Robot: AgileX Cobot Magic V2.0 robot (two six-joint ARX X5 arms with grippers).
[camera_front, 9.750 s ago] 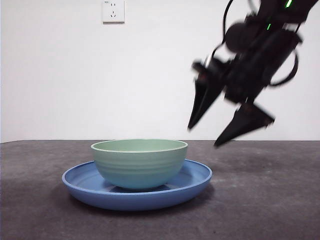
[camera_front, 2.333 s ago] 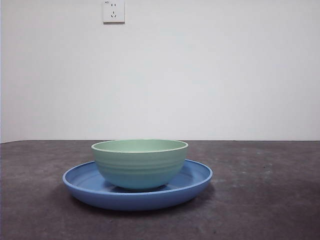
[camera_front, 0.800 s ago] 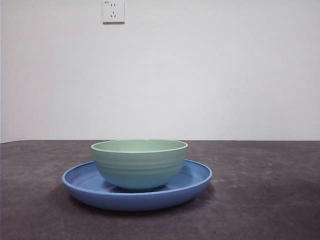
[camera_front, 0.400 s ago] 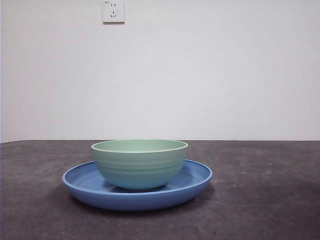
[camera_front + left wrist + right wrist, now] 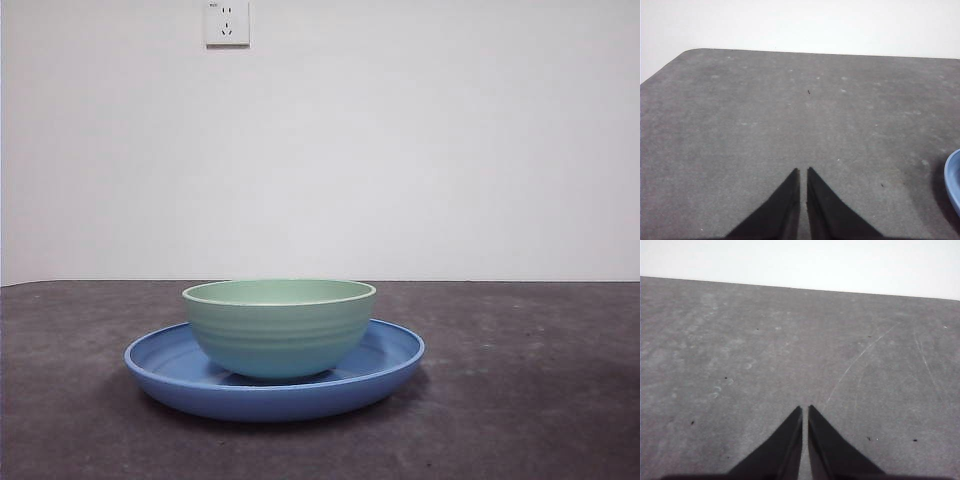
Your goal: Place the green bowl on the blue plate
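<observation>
Front view: green bowl (image 5: 279, 327) upright in blue plate (image 5: 395, 358); both pincers closed, empty.

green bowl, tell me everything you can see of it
The green bowl is pale mint, glossy like glazed ceramic or plastic, round, with faint horizontal ridges and a lighter rim. It stands upright, its base resting near the middle of the blue plate, its rim well above the plate's. Nothing else touches it; no end effector is near.

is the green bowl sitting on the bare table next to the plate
No, in the front view the green bowl sits upright inside the blue plate, whose rim shows around its base.
</observation>
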